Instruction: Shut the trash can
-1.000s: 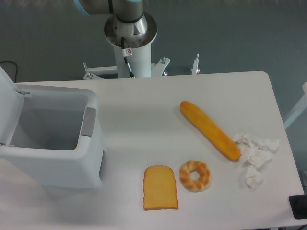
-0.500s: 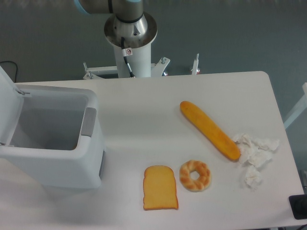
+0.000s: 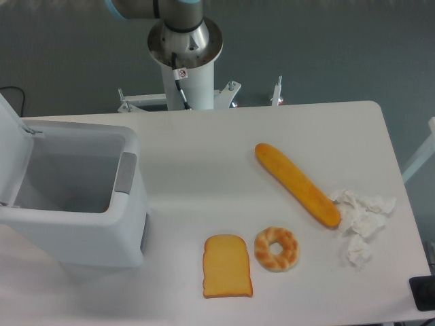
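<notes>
While the bin [image 3: 75,204] sits at the table's [image 3: 204,170] left end, its lid [image 3: 12,132] stands tipped up on the far-left side, mouth open, so closing is not yet begun. Only the arm's base [image 3: 183,47] shows behind the bin; the gripper is out of view, so its jaws cannot be judged.

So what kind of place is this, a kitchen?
More likely a robot test bench: the arm's base stands behind a bare white table holding an open trash can, a baguette and a toast slice.
</notes>
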You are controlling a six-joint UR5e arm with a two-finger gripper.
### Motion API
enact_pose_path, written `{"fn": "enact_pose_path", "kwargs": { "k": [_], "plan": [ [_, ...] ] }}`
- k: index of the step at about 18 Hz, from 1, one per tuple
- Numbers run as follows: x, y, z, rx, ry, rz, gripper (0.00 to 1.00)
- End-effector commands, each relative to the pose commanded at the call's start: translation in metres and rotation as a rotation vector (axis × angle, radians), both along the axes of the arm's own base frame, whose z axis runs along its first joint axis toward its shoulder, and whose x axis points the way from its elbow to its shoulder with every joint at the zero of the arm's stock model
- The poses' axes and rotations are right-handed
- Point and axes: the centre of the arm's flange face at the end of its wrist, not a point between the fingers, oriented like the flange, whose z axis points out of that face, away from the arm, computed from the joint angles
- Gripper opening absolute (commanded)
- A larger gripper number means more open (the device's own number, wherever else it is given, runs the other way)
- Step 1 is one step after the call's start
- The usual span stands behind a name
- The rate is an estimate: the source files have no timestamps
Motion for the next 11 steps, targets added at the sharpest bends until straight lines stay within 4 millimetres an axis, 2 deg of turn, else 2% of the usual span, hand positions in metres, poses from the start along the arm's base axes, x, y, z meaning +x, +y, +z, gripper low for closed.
{"fn": "enact_pose_path", "kwargs": {
  "k": [11],
  "plan": [
    [-0.0063,0.0061,-0.0093,-0.021,0.019,0.019,1.00]
  ]
}}
